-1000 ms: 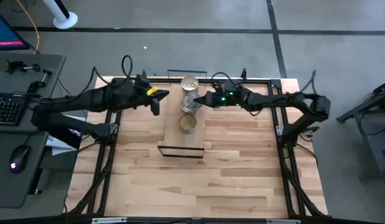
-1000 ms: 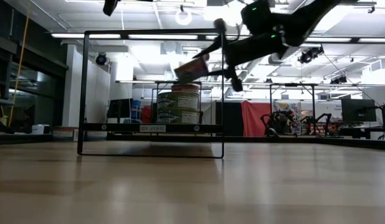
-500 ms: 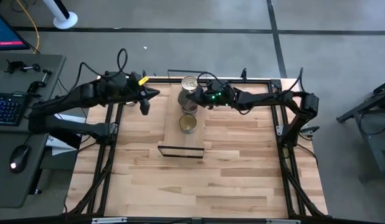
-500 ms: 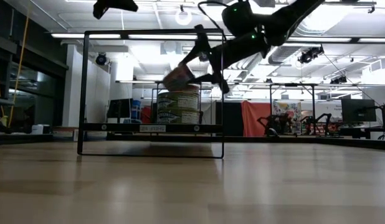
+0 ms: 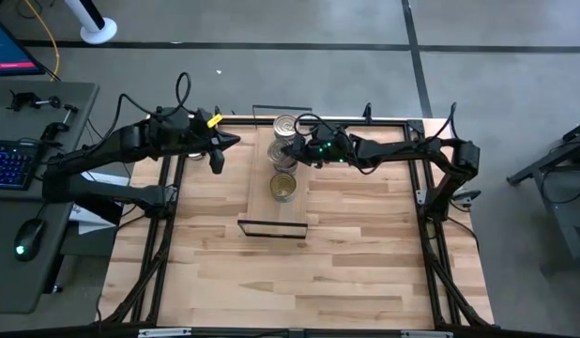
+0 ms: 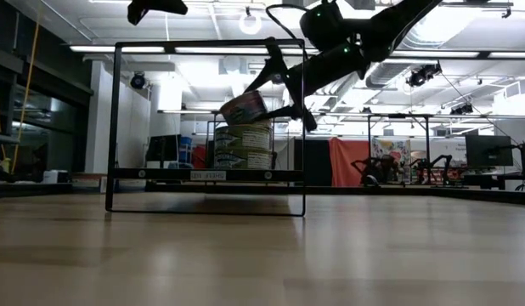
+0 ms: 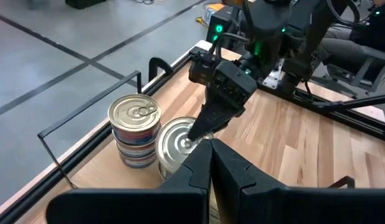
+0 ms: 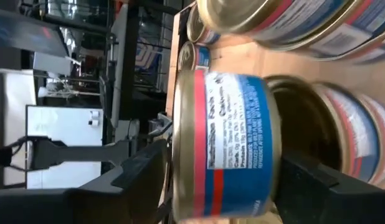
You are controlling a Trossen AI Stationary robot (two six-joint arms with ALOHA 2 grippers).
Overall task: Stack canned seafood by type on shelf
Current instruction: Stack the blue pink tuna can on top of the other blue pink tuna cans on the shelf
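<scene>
Right claw (image 6: 290,81), arm reaching down over the shelf (image 6: 203,174), straddles a tilted tin (image 6: 244,108), grip uncertain

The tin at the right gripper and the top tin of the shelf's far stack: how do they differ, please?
The tin at the right gripper is tilted; the far stack's top tin lies level. The first has a silver lid, the second a gold-tinged one. Both are round, with red-and-blue labels.
</scene>
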